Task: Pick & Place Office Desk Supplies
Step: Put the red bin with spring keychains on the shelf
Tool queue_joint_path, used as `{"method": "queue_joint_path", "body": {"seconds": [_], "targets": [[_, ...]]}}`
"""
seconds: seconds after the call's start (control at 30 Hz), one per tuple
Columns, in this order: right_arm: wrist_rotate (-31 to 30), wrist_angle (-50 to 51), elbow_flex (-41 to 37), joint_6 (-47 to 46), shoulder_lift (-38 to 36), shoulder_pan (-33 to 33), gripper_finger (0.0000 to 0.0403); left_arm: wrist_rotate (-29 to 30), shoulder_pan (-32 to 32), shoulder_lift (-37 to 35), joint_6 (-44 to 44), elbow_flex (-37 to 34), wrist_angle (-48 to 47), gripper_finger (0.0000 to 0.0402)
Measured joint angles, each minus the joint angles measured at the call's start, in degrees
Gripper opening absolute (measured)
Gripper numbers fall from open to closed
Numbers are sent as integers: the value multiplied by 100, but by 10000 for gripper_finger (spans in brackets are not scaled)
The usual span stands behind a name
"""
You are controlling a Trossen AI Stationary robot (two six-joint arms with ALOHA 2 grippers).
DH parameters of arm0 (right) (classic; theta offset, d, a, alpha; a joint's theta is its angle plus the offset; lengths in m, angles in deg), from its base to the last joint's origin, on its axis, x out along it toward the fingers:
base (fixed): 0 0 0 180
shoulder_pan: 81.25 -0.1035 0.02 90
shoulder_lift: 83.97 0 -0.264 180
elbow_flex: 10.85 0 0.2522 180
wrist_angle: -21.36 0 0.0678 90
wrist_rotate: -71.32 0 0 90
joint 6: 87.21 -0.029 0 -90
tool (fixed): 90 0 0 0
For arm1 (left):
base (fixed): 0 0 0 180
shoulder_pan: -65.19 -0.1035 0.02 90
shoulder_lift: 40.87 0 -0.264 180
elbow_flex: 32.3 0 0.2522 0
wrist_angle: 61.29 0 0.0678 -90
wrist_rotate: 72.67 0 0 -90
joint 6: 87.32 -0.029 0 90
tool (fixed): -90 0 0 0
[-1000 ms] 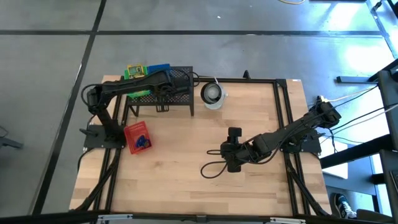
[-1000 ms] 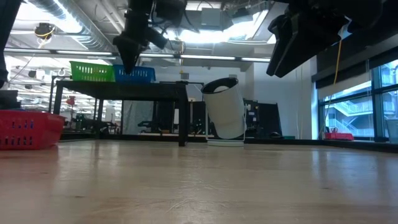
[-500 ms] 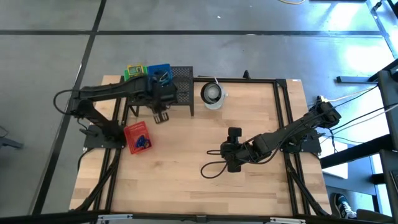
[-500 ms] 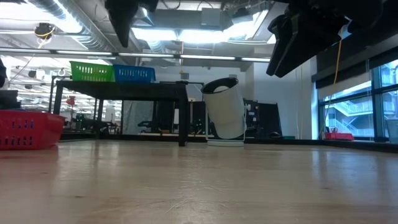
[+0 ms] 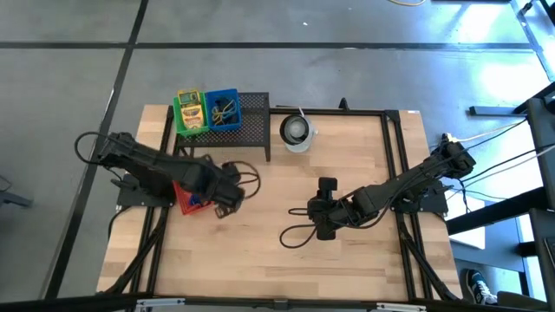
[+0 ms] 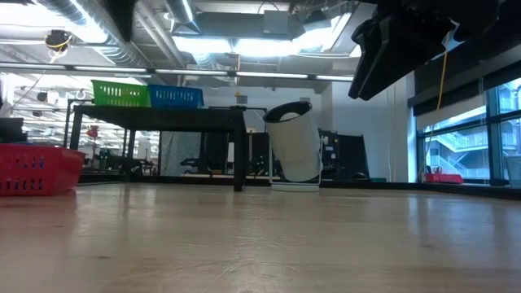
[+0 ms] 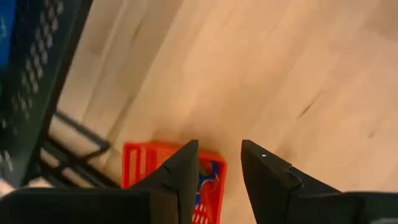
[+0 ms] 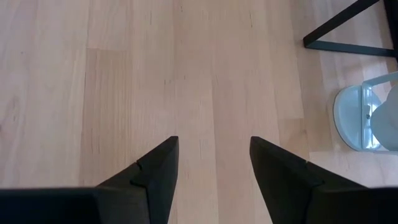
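The wooden table (image 5: pixel 286 251) fills the middle of the high view, with a dark arm reaching in from each side. The left arm stretches from the left edge toward the center-left, its gripper (image 5: pixel 227 201) hanging over the table just right of a red basket (image 5: pixel 186 201), which the arm partly covers. In the left wrist view the two fingers (image 7: pixel 267 180) stand apart with bare wood between them and nothing held; the red basket (image 7: pixel 146 163) shows just past them, with something blue inside that I cannot make out.

The right arm comes from the right edge to the center, its gripper (image 5: pixel 323 227) above open table. Its wrist view shows the fingers (image 8: pixel 283 171) spread wide over plain boards, holding nothing.

At the upper left of the high view stands the black mesh rack (image 5: pixel 251 126). On its top sit a green basket (image 5: pixel 189 111) holding a yellow-green crayon box, and beside it on the right a blue basket (image 5: pixel 224 109) holding loose small items, too small to identify. In the low view both baskets sit on the rack at upper left, green (image 6: pixel 120 94) and blue (image 6: pixel 175 97), with the red basket (image 6: pixel 37 169) on the table at far left.

A white cup (image 5: pixel 296 130) stands just right of the rack; it appears mid-frame in the low view (image 6: pixel 295 146) and at the right edge of the right wrist view (image 8: pixel 367 118).
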Motion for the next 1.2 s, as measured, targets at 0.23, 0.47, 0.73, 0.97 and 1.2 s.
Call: {"method": "queue_joint_path", "body": {"seconds": [0.23,0.47,0.73,0.97,1.2], "targets": [[3,-113,2,89,0,0,201,-1097,643,-2,919,-1498,114,113],[20,-361,2,299,0,0,201,-1793,909,2,977,-2922,1595,113],[21,-495,2,284,0,0,201,-1582,833,0,1090,-3752,2109,113],[18,-495,2,286,0,4,201,-1682,822,0,1059,-4226,2958,111],[16,-495,2,288,0,4,201,-1737,822,0,601,-4250,3442,32]]}}
